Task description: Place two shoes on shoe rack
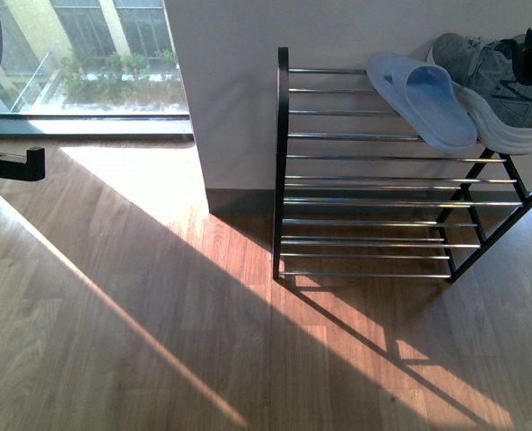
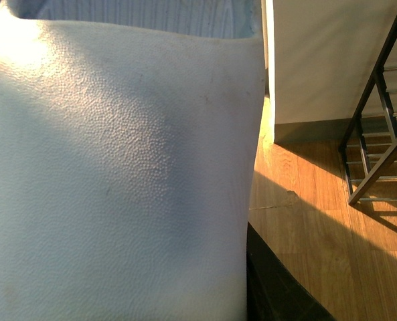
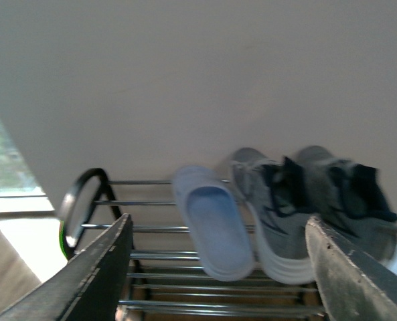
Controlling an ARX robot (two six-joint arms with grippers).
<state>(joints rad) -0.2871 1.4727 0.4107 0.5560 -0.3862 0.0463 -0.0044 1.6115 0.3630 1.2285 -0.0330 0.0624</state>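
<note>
Left wrist view: pebbled pale foam sandal (image 2: 118,174)

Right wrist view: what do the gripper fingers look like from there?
The right gripper has two flat, dark grey fingers with a matte, slightly speckled surface and straight edges. No cables or markings show on them.
</note>
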